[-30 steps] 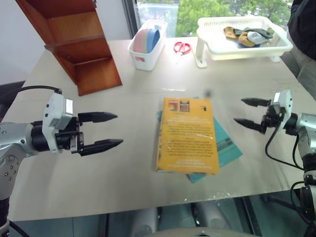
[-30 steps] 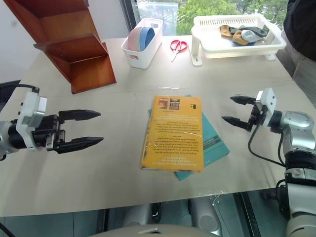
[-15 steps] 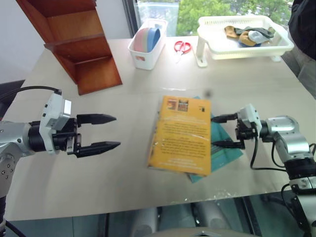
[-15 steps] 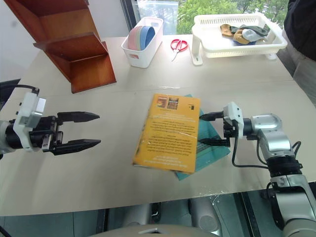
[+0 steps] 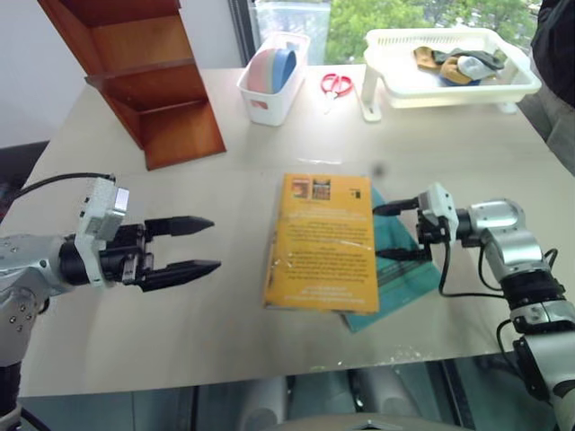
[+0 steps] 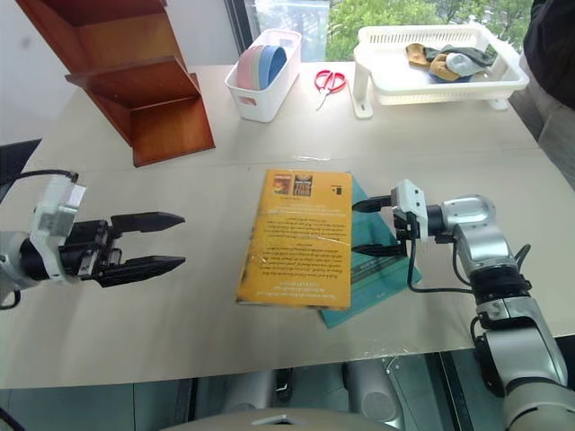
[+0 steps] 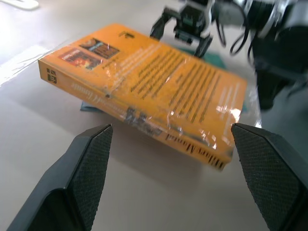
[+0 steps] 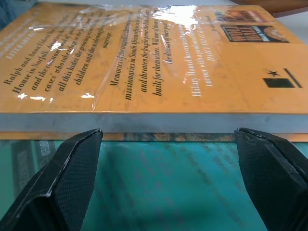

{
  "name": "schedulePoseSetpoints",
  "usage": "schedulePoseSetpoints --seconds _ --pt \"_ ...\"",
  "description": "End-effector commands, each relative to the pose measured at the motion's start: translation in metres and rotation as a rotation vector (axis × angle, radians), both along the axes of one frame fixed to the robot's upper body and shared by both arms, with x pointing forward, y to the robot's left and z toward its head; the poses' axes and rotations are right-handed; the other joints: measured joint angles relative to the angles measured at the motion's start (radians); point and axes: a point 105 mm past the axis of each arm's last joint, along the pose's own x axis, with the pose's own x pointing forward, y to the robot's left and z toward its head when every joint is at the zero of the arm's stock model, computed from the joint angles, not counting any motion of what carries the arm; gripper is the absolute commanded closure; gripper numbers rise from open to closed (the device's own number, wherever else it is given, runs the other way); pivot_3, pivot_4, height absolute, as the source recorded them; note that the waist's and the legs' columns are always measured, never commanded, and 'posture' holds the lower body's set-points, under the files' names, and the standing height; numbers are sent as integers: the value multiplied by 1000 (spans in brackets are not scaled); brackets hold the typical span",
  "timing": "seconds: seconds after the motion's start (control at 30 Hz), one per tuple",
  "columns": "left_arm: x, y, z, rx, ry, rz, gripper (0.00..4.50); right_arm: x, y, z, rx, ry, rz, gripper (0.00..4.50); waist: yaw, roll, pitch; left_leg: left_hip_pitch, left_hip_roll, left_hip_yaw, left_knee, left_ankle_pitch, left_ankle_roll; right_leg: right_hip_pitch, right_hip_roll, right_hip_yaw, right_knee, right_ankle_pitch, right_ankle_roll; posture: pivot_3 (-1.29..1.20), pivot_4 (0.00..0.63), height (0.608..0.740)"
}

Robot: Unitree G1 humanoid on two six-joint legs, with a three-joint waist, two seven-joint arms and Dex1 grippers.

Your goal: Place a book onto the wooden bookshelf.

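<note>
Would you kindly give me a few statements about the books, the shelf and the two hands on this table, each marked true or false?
1. The yellow-orange book lies on top of a teal book. True.
2. The left hand is clamped on the yellow-orange book. False: it hovers open, apart from the book.
3. The right hand is open at the yellow-orange book's long edge, over the teal book. True.
4. The yellow-orange book stands on the wooden bookshelf. False: it lies flat on the table.
5. Red-handled scissors lie between the white bin and the white tray. True.
</note>
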Motion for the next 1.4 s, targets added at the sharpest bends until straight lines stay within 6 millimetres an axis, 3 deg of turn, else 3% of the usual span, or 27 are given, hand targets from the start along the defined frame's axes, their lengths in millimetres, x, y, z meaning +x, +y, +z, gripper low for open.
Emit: schedulePoseSetpoints --seconds 0.03,0.13,0.3,0.47,0.63,0.93,1.1,1.13,1.2,1.4 --pt "7 5 -14 -46 98 24 340 -9 -23 30 2 -99 -27 0 7 0 0 0 0 0 0 0 0 0 0 -1 0 0 0 0 150 740" --pt "16 -3 -32 -114 231 -21 340 -36 -36 61 83 -90 -45 0 25 1 1 -1 -2 -3 0 0 0 2 -2 -3 -1 0 0 0 150 740" --pt "35 -19 -44 -248 414 -40 340 -79 -38 88 163 13 -60 0 27 1 0 -1 -2 -5 2 0 0 4 0 -5 0 0 0 0 150 740" --pt "39 -33 -53 -335 638 -91 340 -119 -45 109 197 140 -78 0 24 1 0 -2 -3 -7 3 0 0 4 -1 -7 -1 0 0 0 150 740" --pt "46 -46 -64 -345 730 -135 340 -126 -53 107 181 131 -172 0 24 -1 -2 -2 -3 -7 4 0 0 5 1 -7 0 0 0 0 150 740" --pt "71 -78 -61 -488 827 -235 340 -138 -54 106 180 147 -216 0 30 -1 -2 -9 -5 -8 9 0 0 4 2 -12 -1 0 0 0 150 740" --pt "74 -88 -57 -517 832 -293 340 -139 -57 109 168 134 -245 0 28 -1 -2 -16 -5 -12 14 0 0 1 3 -16 -1 0 0 0 150 740" --pt "74 -88 -53 -537 840 -307 742 -140 -58 109 169 133 -247 0 28 -1 -2 -16 -5 -13 14 0 0 1 3 -16 -1 0 0 0 150 740" --pt "73 -88 -48 -557 855 -329 1134 -140 -58 110 170 130 -248 0 29 -1 -2 -16 -4 -13 14 0 0 1 3 -16 -1 0 0 0 150 740" --pt "76 -81 -51 -556 857 -300 4062 -141 -57 111 174 125 -253 0 30 -1 -2 -16 -5 -14 15 0 0 1 3 -17 0 0 0 0 150 740"
